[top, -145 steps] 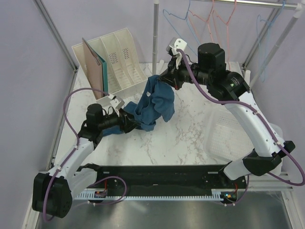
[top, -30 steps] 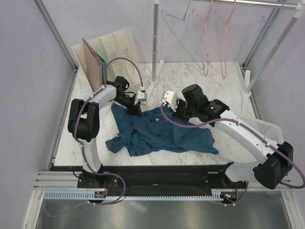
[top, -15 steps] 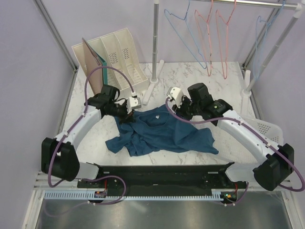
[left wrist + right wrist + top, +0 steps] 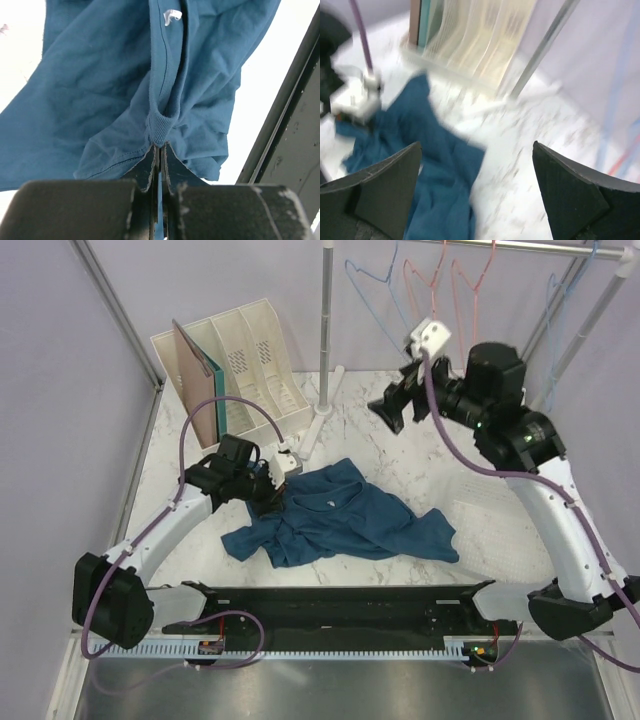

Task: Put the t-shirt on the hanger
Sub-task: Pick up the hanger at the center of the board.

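My left pincer (image 4: 276, 488) is clenched on the dark teal-blue cotton t-shirt (image 4: 340, 515). In the left wrist view my two fingers (image 4: 148, 167) press flat together on the ribbed collar band, with a strip of cloth showing between them. The collar seam runs away from the pinch towards a small white label (image 4: 172, 15) sewn inside the neck.

The t-shirt lies crumpled on the white marble table (image 4: 400, 455), in the middle of it and towards the near edge. The far left corner of the cloth is the part I hold. The rest spreads to the right and near, one sleeve reaching out on the near left.

My right pincer (image 4: 392, 410) is released and holds nothing. It hangs high above the far part of the table, well apart from the cloth, and its dark fingers (image 4: 385, 185) stand wide apart in the right wrist view. That view is blurred, but the t-shirt (image 4: 430, 165) shows below it.

The thin light-blue wire hanger (image 4: 368, 292) hangs by its hook from the metal rail at the far side, just left of my raised right wrist. Two pink-red wire hangers (image 4: 475, 285) hang to its right. A cream plastic file rack (image 4: 250, 360) stands at the far left.
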Robot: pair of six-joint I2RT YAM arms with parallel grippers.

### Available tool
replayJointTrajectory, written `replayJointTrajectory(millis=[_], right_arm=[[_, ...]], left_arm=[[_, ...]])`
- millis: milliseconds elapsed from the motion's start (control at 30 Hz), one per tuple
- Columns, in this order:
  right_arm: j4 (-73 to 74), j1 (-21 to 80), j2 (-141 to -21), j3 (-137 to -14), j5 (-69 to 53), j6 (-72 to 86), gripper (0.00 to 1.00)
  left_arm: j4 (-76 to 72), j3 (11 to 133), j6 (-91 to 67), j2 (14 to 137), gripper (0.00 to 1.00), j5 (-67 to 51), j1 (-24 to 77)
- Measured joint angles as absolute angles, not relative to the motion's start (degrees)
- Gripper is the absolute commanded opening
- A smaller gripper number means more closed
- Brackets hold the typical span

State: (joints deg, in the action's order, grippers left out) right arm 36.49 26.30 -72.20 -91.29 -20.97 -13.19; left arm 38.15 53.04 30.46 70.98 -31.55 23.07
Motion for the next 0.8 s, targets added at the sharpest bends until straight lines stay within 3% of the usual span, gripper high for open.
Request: replayJointTrajectory(millis=[167, 300, 433, 800], right_arm=[[35.75, 26.35, -84.31, -120.86, -11.49, -12.38, 0.89], [35.66, 26.28, -93.84, -133.62, -3.70, -12.16, 0.89], [36.34, 26.24, -100.79, -136.73, 2.68, -12.01, 0.76], [35.29, 24.53, -105.10, -134.50, 9.63, -11.29, 0.67]], left_arm=[[37.47, 53.04, 29.32, 69.41, 0.02, -30.68, 23.07], [37.39, 53.04, 29.06, 68.51, 0.02, -30.02, 23.07], [37.30, 52.93, 28.69, 67.18, 0.02, -30.04, 23.07], [37.28, 52.42, 28.36, 66.48, 0.02, -30.17, 23.07]])
